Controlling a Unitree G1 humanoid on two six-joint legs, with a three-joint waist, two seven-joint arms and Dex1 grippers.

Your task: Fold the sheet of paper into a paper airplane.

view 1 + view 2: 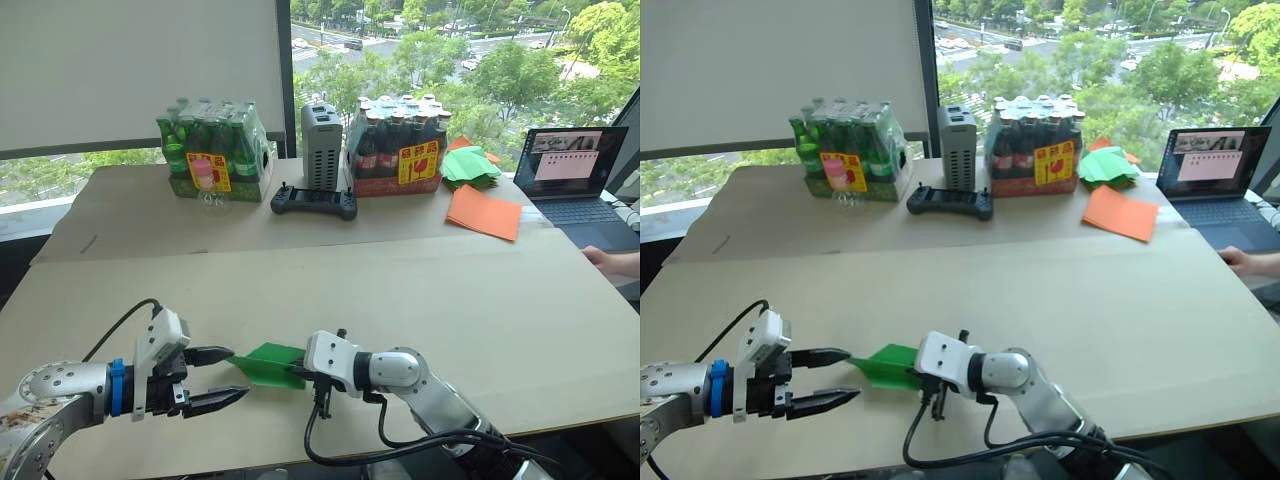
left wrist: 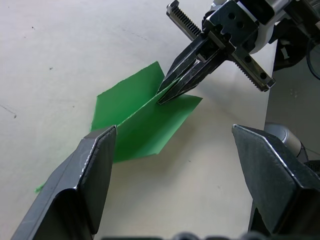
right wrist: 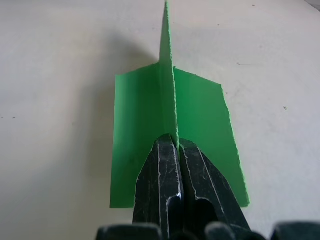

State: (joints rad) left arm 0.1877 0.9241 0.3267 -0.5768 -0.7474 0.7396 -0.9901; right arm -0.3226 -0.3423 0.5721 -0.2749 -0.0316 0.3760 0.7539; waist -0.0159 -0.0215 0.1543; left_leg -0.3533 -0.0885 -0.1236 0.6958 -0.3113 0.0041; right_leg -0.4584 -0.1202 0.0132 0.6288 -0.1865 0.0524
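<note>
Green paper airplane (image 1: 268, 364) pinched by the right gripper (image 1: 296, 371) at the near edge of the table (image 1: 420, 290).
Right fingers (image 3: 165, 175) are closed tight on the raised centre fin at the airplane's rear, wings spread flat to either side, its point facing the robot's left. Left gripper (image 1: 222, 377) sits just left of the airplane with its two fingers (image 2: 85, 175) spread apart, holding nothing, the upper fingertip near the paper's point; contact cannot be told. Far side of the table: pack of green bottles (image 1: 212, 150), grey box (image 1: 322, 146), black controller (image 1: 314, 201), pack of dark bottles (image 1: 398, 146), heap of green papers (image 1: 470, 166), orange sheets (image 1: 484, 212). Laptop (image 1: 572, 172) at far right, a person's hand (image 1: 610, 262) beside it.
</note>
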